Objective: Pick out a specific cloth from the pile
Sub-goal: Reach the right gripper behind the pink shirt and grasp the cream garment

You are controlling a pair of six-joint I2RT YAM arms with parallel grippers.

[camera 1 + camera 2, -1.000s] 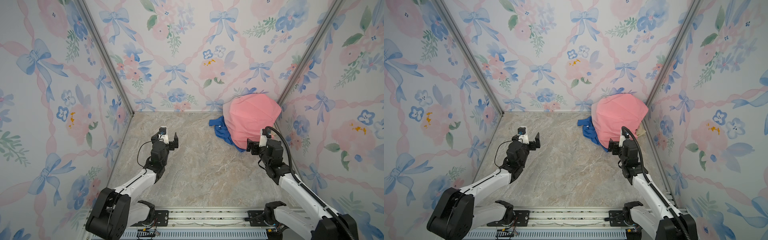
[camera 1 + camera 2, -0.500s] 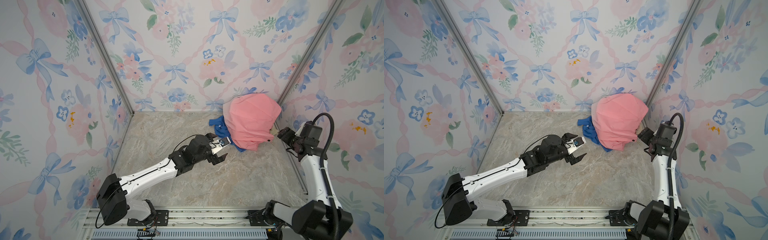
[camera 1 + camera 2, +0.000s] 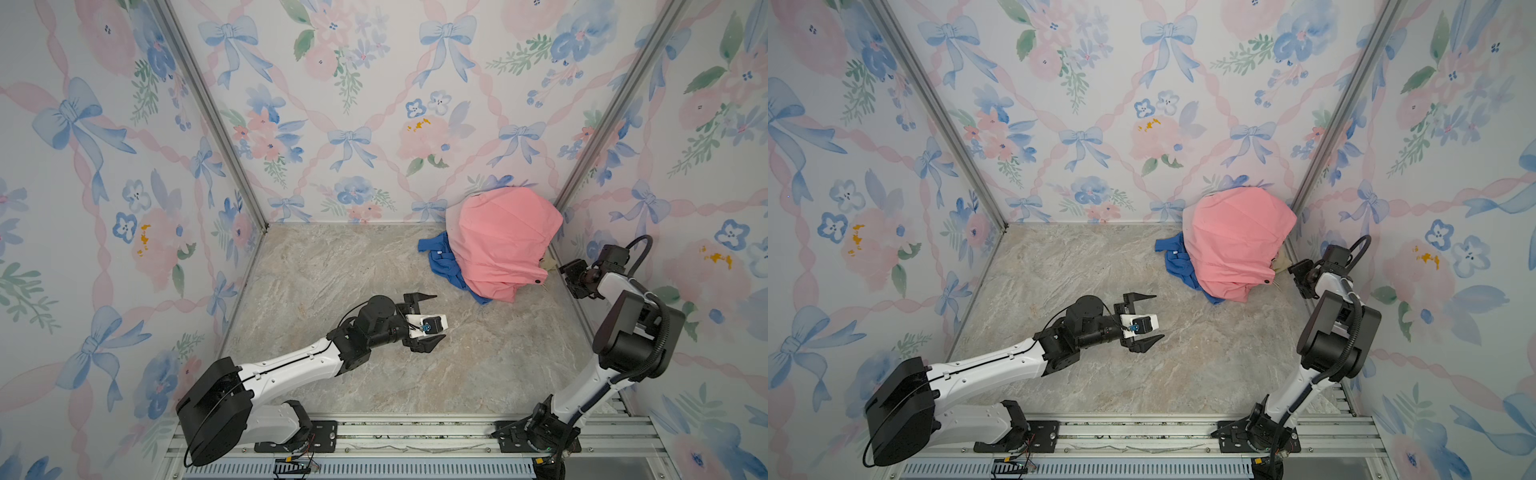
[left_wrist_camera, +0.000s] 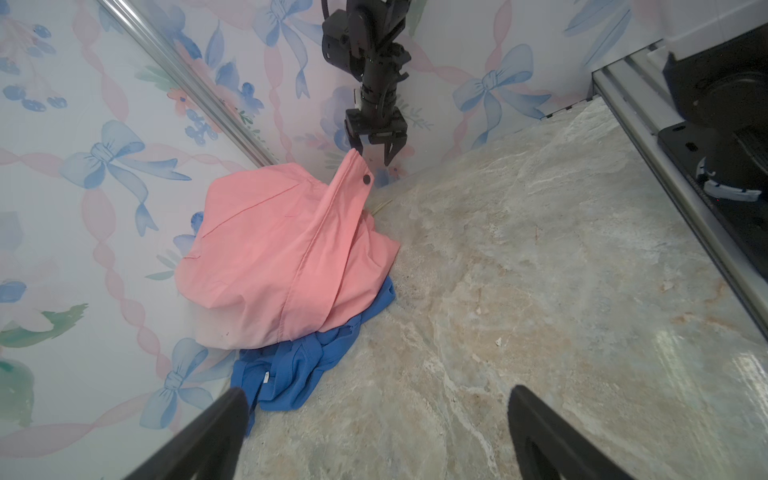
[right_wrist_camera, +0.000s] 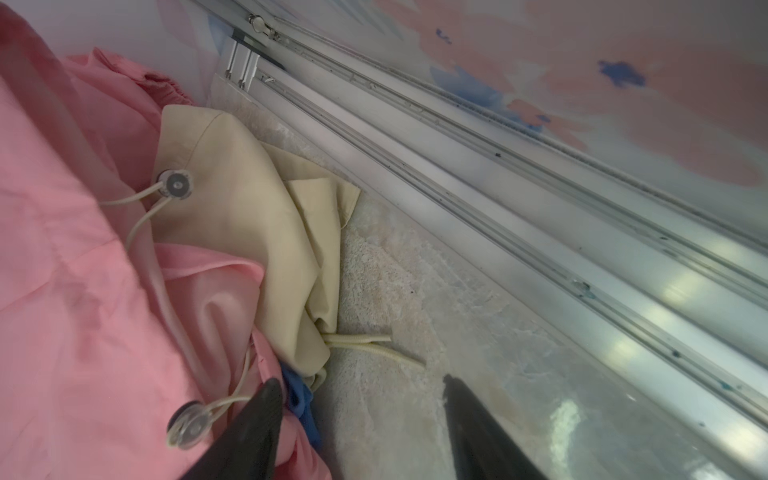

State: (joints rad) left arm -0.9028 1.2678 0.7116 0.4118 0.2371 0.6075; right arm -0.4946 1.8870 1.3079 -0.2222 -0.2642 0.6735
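Note:
The pile sits in the back right corner: a large pink cloth (image 3: 503,241) (image 3: 1233,241) (image 4: 282,249) over a blue garment (image 3: 444,259) (image 3: 1177,262) (image 4: 299,365). The cream cloth (image 5: 241,216) pokes out from under the pink cloth (image 5: 75,291) on the wall side, its cords (image 5: 374,345) lying on the floor; in both top views only a sliver (image 3: 548,262) (image 3: 1282,264) shows. My right gripper (image 5: 360,379) (image 3: 567,276) (image 3: 1296,276) is low beside it, open over bare floor, both fingers clear of the pink and blue fabric. My left gripper (image 4: 376,390) (image 3: 432,318) (image 3: 1152,318) is wide open and empty, short of the blue garment.
Marble-patterned floor (image 3: 374,270) is boxed in by flowered walls. An aluminium rail (image 5: 540,199) runs along the right wall just beside my right gripper. The arms' base rail (image 3: 415,428) crosses the front edge.
Both arms left their places. The left reached across the floor toward the pile. The right swung to the wall side of the pile and its jaws narrowed.

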